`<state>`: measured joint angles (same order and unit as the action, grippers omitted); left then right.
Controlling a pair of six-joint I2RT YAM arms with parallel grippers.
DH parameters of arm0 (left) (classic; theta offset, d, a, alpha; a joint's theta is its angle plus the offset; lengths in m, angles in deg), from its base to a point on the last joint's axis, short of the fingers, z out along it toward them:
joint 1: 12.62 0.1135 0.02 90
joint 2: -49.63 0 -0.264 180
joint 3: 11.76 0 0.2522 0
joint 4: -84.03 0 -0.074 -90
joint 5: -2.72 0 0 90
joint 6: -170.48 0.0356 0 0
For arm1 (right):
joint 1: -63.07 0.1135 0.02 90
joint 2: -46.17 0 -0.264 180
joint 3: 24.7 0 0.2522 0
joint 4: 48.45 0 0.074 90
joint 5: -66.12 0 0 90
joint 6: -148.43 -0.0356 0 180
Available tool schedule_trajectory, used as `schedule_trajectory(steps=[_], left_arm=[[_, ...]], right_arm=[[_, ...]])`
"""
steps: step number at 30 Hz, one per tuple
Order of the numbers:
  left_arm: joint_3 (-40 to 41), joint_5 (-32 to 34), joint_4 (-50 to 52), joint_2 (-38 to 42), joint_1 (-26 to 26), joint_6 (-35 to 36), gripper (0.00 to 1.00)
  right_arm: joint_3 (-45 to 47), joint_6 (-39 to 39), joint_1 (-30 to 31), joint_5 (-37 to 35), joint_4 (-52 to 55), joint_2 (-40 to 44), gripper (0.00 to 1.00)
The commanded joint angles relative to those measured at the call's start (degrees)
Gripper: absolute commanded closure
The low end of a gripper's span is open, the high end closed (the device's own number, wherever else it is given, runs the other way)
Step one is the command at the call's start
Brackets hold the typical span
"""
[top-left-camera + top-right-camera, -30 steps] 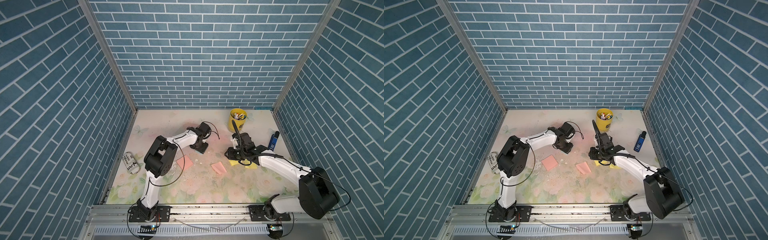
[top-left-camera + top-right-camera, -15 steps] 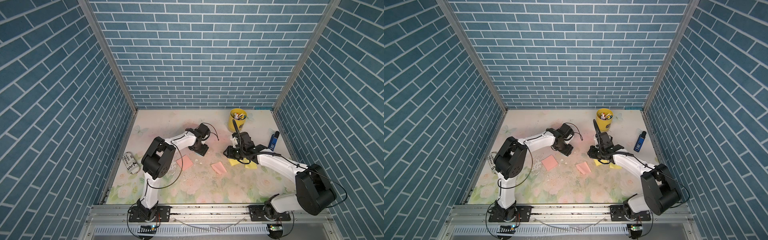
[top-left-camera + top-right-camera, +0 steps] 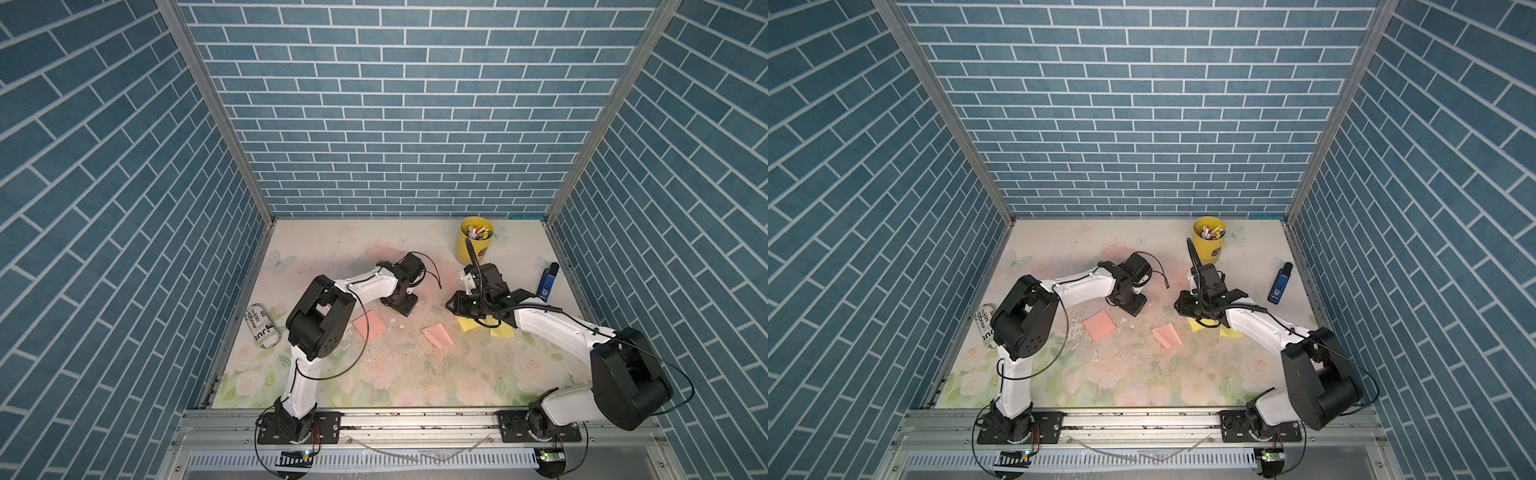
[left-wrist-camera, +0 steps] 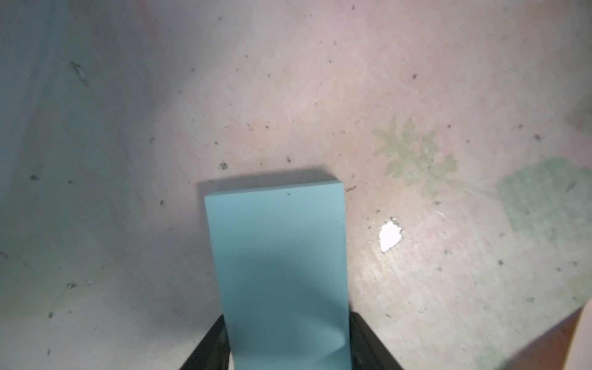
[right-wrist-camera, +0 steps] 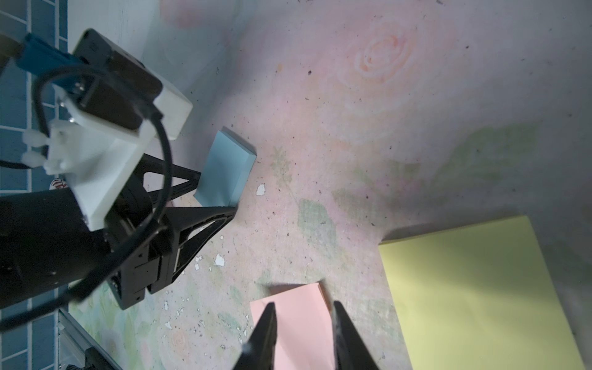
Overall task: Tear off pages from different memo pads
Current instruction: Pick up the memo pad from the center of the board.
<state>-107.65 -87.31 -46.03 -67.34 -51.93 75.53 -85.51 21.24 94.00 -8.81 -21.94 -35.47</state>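
Observation:
My left gripper (image 4: 286,318) is shut on the light blue memo pad (image 4: 275,256), a black finger (image 4: 362,333) pressed against each side. The right wrist view shows the same pad (image 5: 224,166) flat on the mat. In both top views this gripper (image 3: 402,307) (image 3: 1133,309) hides it. My right gripper (image 5: 304,304) (image 3: 454,305) hovers open above the creased pink page (image 5: 298,323) (image 3: 437,336). The pink memo pad (image 3: 370,326) lies beside the left arm. Two yellow squares (image 3: 468,323) (image 3: 501,331) lie under the right arm; I cannot tell pad from page.
A yellow cup of pens (image 3: 476,245) stands at the back right. A blue bottle (image 3: 547,282) lies near the right wall. A printed can (image 3: 262,324) lies on its side by the left wall. White scraps (image 4: 389,237) dot the floral mat.
My right gripper has barely moved. The left gripper stays at the blue pad.

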Motion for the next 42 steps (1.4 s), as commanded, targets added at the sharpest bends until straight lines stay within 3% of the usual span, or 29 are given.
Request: schedule_trajectory(steps=[1,8,28,38,42], left_arm=[[0.4,0.4,0.8,0.0,0.0,-0.1,0.43],[-0.7,-1.9,1.2,2.9,0.1,-0.4,0.44],[3.6,-9.0,-1.6,12.5,-1.1,-5.6,0.46],[3.0,-9.8,-1.3,12.7,-2.2,-5.9,0.46],[2.9,-10.0,-1.3,12.4,-2.5,-6.0,0.46]], right_arm=[[0.6,-1.7,-0.4,0.7,-1.0,-0.9,0.70],[1.0,-4.3,-0.8,1.8,-3.5,-1.7,0.69],[2.9,-24.4,-3.4,15.5,-30.1,-11.9,0.63],[3.8,-31.3,-3.3,18.9,-40.8,-16.9,0.63],[3.6,-30.8,-3.1,18.7,-40.8,-17.6,0.61]])
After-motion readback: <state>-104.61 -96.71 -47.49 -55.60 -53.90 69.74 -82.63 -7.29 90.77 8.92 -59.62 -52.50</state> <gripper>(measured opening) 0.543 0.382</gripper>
